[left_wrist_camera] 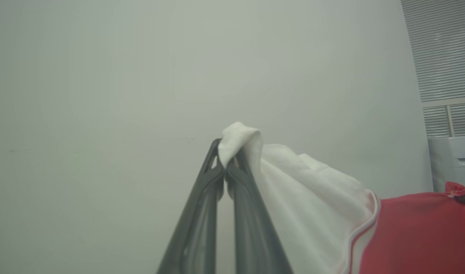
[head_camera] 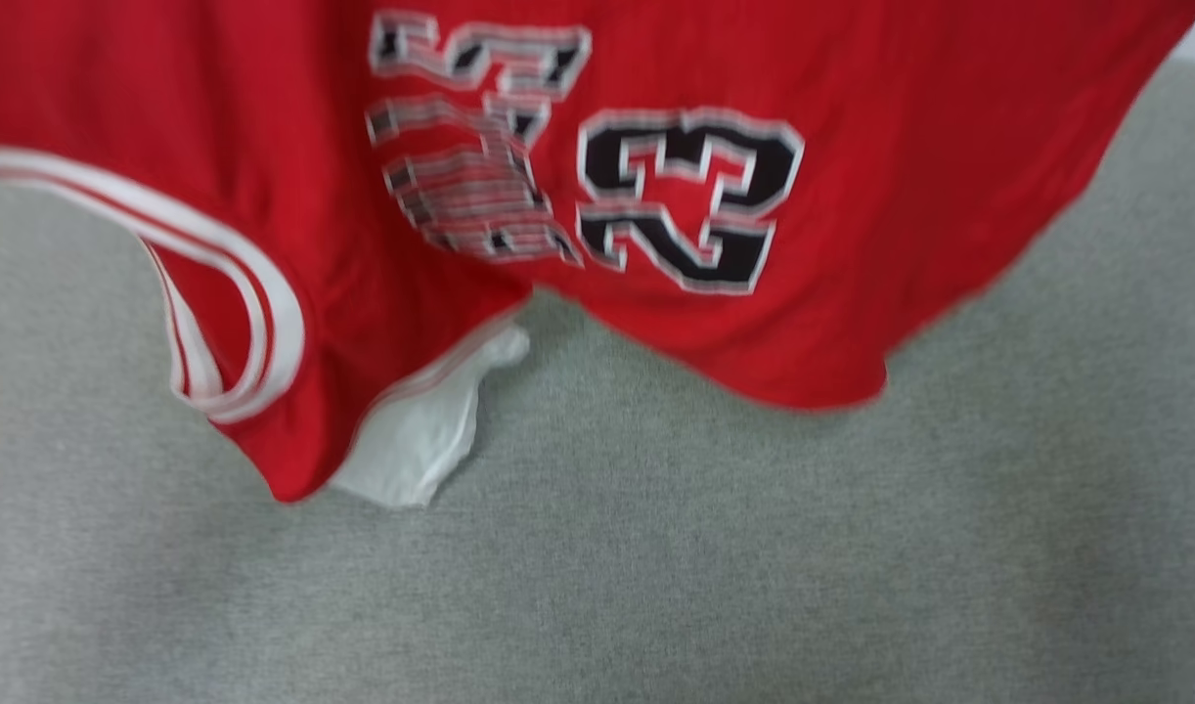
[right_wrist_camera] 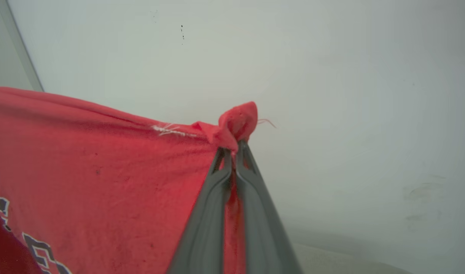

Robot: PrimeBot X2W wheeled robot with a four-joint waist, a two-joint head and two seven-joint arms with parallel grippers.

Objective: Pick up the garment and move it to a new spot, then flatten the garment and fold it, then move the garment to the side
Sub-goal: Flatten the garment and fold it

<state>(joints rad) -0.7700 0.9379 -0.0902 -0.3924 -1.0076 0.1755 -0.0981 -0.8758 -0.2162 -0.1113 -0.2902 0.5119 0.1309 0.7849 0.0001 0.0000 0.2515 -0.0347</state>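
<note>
As soft garment (head_camera: 901, 244) hangs, L claw (left_wrist_camera: 226, 164) clamps white sleeve (left_wrist_camera: 293, 182), R claw (right_wrist_camera: 233, 150) red corner (right_wrist_camera: 238, 120)

Left gripper (left_wrist_camera: 226, 161): two dark fingers (left_wrist_camera: 251, 228) rise from bottom edge, converge to tips; jaws closed, pinching white fold of garment (left_wrist_camera: 312, 190), which drapes over finger at view's right. Right gripper (right_wrist_camera: 234, 152): same pose, fingers converging; jaws closed on bunched red corner, cloth tuft poking above tips.
</note>
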